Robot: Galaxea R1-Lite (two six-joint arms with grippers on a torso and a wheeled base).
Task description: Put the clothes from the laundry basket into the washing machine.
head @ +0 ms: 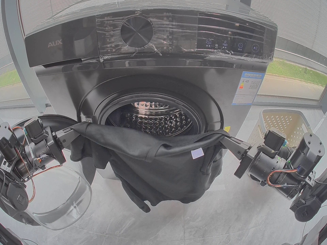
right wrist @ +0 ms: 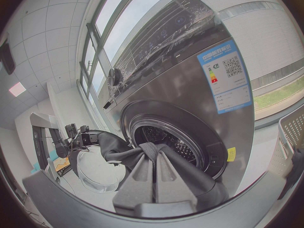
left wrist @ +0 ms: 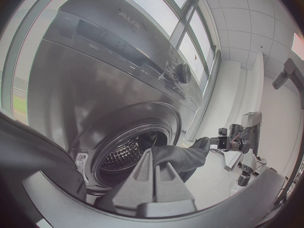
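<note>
Before the washer (head: 64,85), a black garment (head: 153,160) hangs stretched between the two grippers. It spans the open port just in front of the drum (head: 153,119) and lies outside it.

The left gripper (head: 76,130) is closed on one upper corner of the cloth, at the left side of the port. Its wrist view shows the two fingers (left wrist: 142,174) pressed together, with a fold of fabric pinched at their tips. The right gripper (head: 225,139) is likewise clamped on the opposite corner, at the right side of the port. Its own wrist view shows a dark band of the garment nipped between closed fingers.

Between the two holds the top edge runs nearly level, sagging a little in the middle. The bulk of the cloth droops in loose folds below the port's lower rim (a small pale tag (head: 197,153) shows on its front, toward the right).

The washer's door (head: 64,201) is swung open at the left, below the left arm, with its clear bowl turned outward. A white perforated basket (head: 286,121) stands on the floor (head: 204,218) to the washer's right, behind the right arm and well apart from the garment.
</note>
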